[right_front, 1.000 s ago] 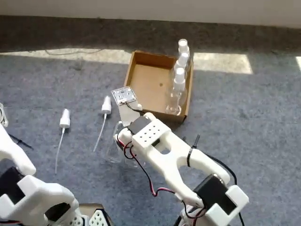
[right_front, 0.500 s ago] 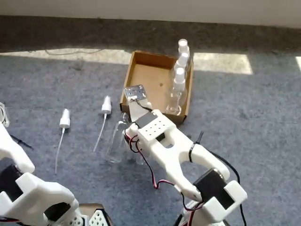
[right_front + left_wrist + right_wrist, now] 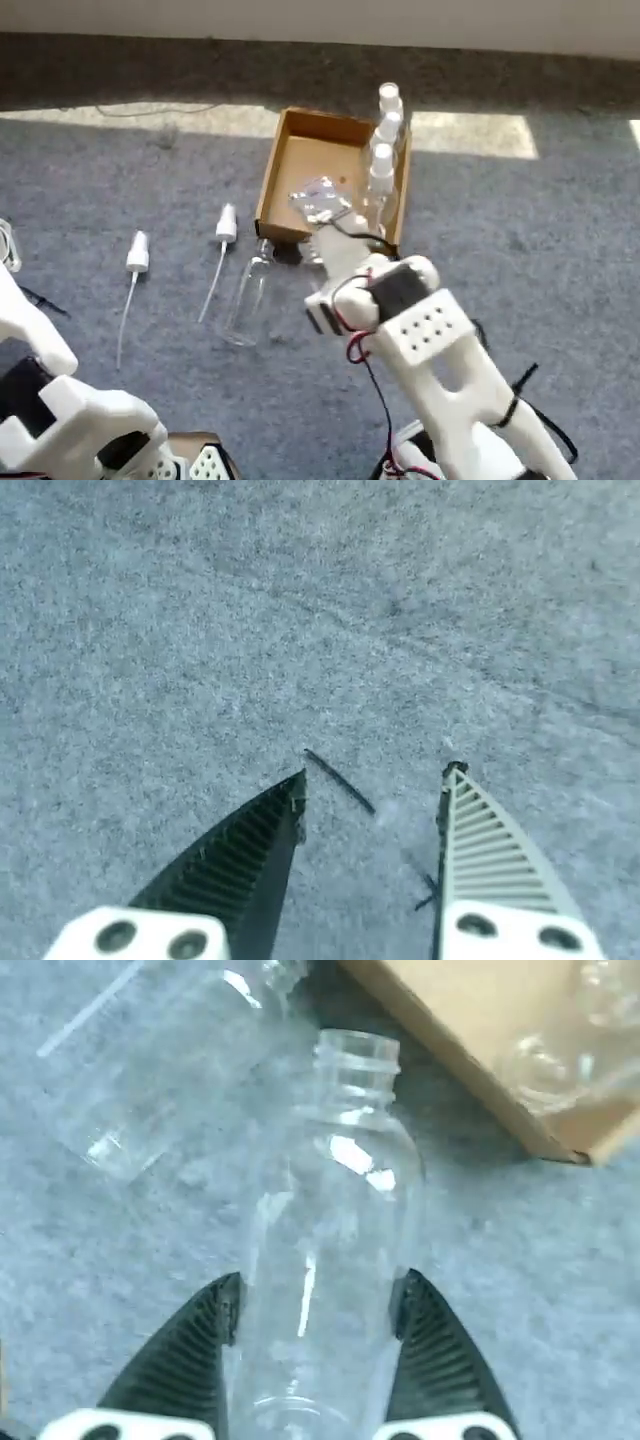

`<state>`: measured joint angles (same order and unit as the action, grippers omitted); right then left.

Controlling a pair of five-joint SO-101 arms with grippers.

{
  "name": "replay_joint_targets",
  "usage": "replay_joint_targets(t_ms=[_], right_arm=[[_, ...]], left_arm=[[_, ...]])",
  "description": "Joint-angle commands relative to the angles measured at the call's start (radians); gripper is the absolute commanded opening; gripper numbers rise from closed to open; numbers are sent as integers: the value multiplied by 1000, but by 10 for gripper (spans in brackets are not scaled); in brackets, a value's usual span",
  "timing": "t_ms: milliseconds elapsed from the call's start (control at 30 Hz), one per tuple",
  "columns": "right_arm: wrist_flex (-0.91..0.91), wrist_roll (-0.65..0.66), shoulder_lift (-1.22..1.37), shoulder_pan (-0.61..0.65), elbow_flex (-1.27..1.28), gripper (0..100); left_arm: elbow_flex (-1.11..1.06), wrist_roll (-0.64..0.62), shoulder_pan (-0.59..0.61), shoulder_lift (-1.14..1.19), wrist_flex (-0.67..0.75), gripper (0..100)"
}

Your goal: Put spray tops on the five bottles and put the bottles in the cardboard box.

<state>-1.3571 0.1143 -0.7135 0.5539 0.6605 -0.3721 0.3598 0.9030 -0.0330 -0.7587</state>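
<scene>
Three capped bottles sit inside the cardboard box. The right gripper clamps an uncapped bottle just outside its wall, beside another bottle lying on the carpet; the left gripper hangs spread over carpet.

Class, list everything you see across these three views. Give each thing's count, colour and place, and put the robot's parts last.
box: one, brown cardboard, far side of the carpet
capped bottles: three, clear with white spray tops, upright along one wall inside the box
lying bottle: one, clear, no top, on the carpet near the box
held bottle: one, clear, no top, in the right gripper
loose spray tops: two, white, on the carpet beside the lying bottle
cable tie: one, black, on the carpet
carpet: one, grey, under everything
left gripper: one, open, over the cable tie
right gripper: one, shut on the held bottle
</scene>
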Motion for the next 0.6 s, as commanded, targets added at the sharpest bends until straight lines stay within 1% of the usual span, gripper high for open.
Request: replay_joint_targets(t_ms=[0, 100, 167, 233, 300, 433, 567], right_arm=[[-125, 175, -197, -321, -22, 5], [-110, 370, -225, -610, -22, 5], [-54, 473, -194, -753, -8, 5], [35, 511, -120, -857, 50, 5], [142, 529, -10, -924, 94, 5], [292, 534, 263, -1006, 119, 5], [403, 532, 509, -1038, 53, 5]], left_arm=[[36, 2, -53, -199, -140, 211], [-18, 0, -139, -340, -245, 211], [-74, -3, -219, -423, -299, 211], [-145, -6, -312, -495, -327, 211], [-223, -38, -406, -549, -336, 211], [-343, -140, -565, -568, -333, 211], [-430, -213, -647, -575, -301, 211]])
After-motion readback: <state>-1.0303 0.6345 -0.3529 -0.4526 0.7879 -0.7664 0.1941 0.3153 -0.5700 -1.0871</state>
